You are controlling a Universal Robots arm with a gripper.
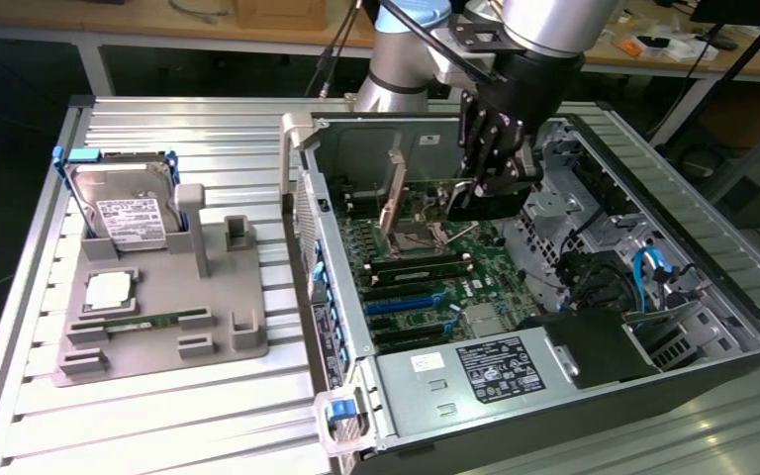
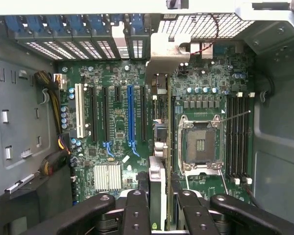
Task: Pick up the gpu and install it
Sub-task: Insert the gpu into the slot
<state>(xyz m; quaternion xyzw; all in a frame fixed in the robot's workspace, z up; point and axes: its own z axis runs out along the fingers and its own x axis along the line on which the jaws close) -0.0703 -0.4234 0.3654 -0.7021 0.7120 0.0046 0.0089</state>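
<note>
A robot arm's gripper (image 1: pixel 486 190) hangs inside an open computer case (image 1: pixel 697 259), its black fingers (image 2: pixel 137 213) clenched on the gpu (image 1: pixel 483 206), a thin dark card carried on edge above the green motherboard (image 1: pixel 423 297). From the wrist camera the gpu (image 2: pixel 158 139) runs as a narrow strip away from the gripper (image 2: pixel 159 215), with its silver end bracket (image 2: pixel 167 56) toward the case's vented rear wall. Its line falls between the row of expansion slots, among them a long blue slot (image 2: pixel 131 115), and the open CPU socket (image 2: pixel 200 144). Whether the card's lower edge touches the board cannot be told. In the exterior view the card hovers close to the CPU socket (image 1: pixel 414 239), whose metal retaining frame lies flat, while a labelled power supply (image 1: pixel 486 368) sits at the near end of the case. On the exterior view's left, well apart from the case, a grey parts tray (image 1: pixel 229 332) rests on a ribbed metal table (image 1: pixel 155 427). It carries a silver hard drive (image 1: pixel 130 213) leaning in a blue-edged cradle and a narrow green RAM stick (image 1: pixel 142 322) lying flat near its front edge.
</note>
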